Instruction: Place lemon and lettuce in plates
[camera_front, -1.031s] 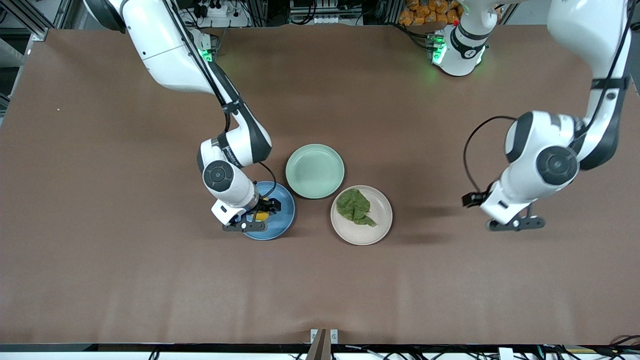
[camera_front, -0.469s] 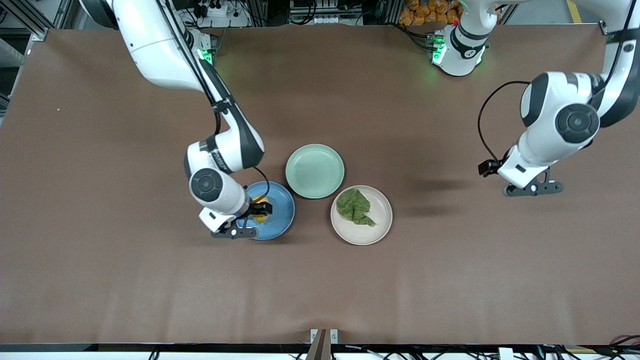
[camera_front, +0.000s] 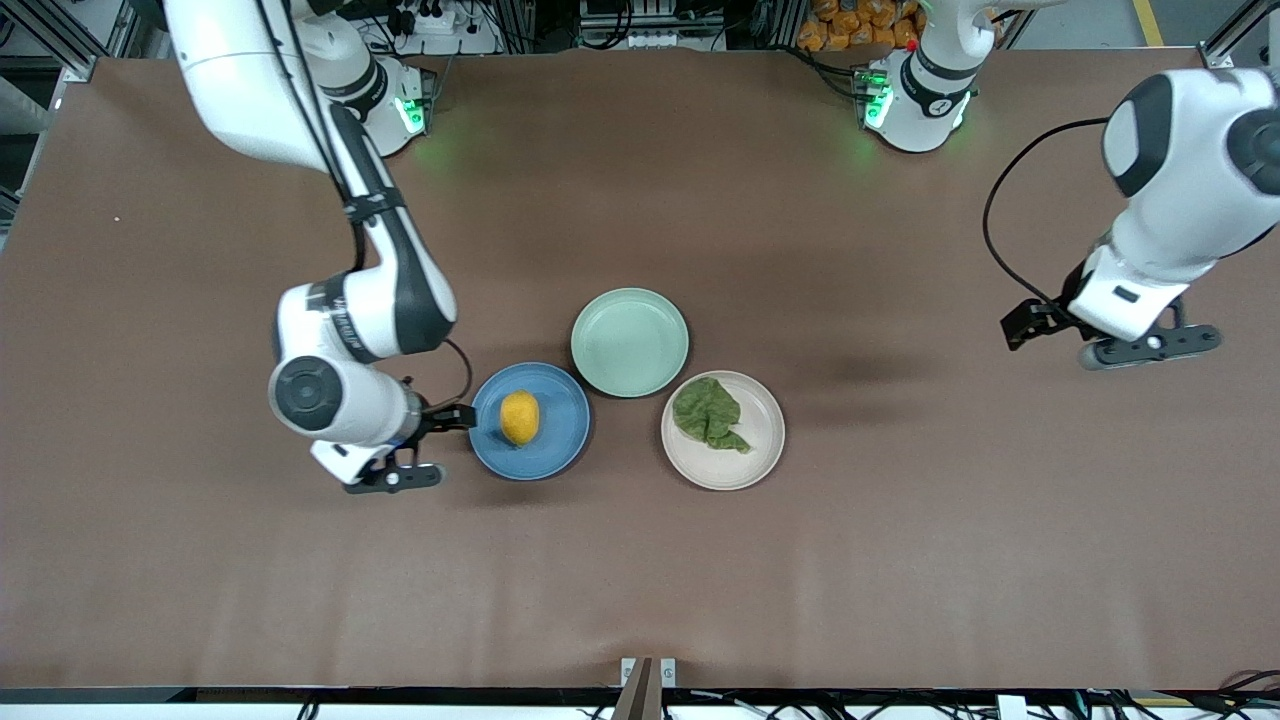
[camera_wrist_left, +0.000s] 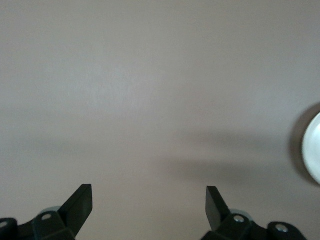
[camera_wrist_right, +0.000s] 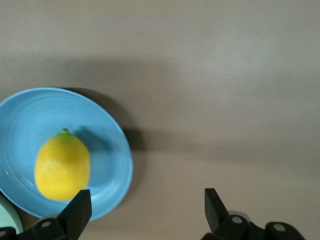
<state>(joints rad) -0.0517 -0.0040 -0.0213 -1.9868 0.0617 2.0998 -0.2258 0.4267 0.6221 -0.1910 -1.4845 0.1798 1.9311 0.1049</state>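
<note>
The lemon (camera_front: 519, 417) lies in the blue plate (camera_front: 560, 425). The lettuce (camera_front: 708, 413) lies in the cream plate (camera_front: 752, 452). My right gripper (camera_front: 410, 452) is open and empty, above the table just beside the blue plate, toward the right arm's end. In the right wrist view the lemon (camera_wrist_right: 62, 166) rests on the blue plate (camera_wrist_right: 102, 132), clear of my open gripper (camera_wrist_right: 146, 206). My left gripper (camera_front: 1140, 340) is open and empty over bare table at the left arm's end. The left wrist view shows its open gripper (camera_wrist_left: 148, 200) and the cream plate's rim (camera_wrist_left: 313, 150).
A pale mint-green plate (camera_front: 630, 342) stands empty, close to the blue and cream plates, farther from the front camera than both. Its edge shows in the right wrist view (camera_wrist_right: 7, 218). Brown table (camera_front: 640, 580) spreads all around.
My right gripper let go of the lemon in the blue plate and drew away toward the right arm's end. My left arm swung farther toward its own end of the table.
</note>
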